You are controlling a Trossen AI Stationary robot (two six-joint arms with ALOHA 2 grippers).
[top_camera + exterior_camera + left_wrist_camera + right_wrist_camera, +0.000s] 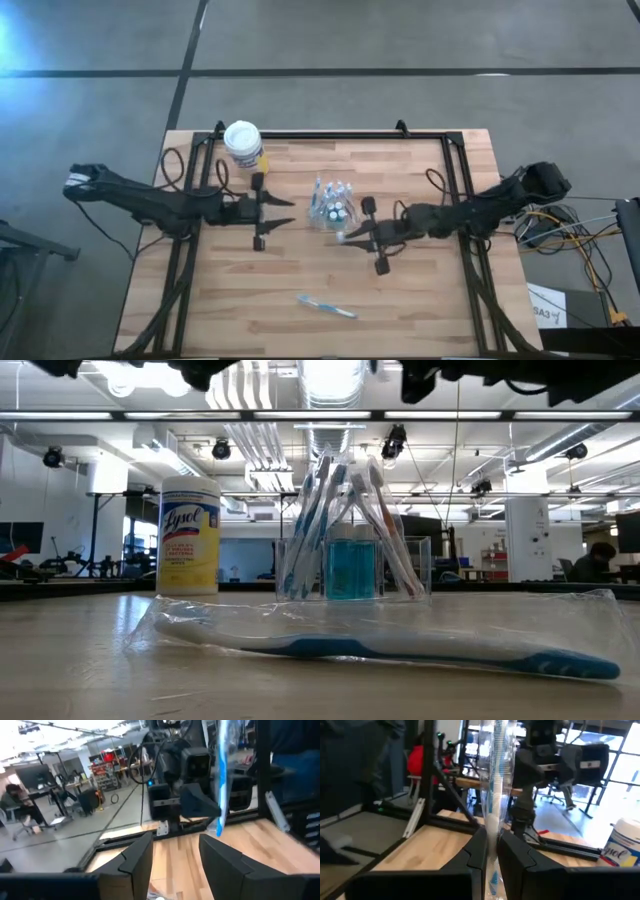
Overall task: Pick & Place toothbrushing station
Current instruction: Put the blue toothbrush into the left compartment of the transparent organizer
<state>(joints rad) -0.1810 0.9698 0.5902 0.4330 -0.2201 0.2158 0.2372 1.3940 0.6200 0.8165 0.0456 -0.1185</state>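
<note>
Reading "Lysol" on your white-lidded yellow canister [189, 536]. Your right gripper [491, 851] pinches a wrapped toothbrush [496, 795]; your left gripper [172, 855] stands spread, holding nothing.

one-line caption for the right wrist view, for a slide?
Right gripper shut on an upright bagged toothbrush above the wooden table, left arm opposite, Lysol canister at the edge.

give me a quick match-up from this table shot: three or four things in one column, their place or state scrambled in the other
Things:
1. yellow canister
2. lone wrapped toothbrush
3. left gripper
4. right gripper

Places or states:
A. shut on a wrapped toothbrush
B. near the table's front edge, lying flat
C. at the table's back edge
D. open, holding nothing

Pairs: 1-C, 2-B, 3-D, 4-A
</note>
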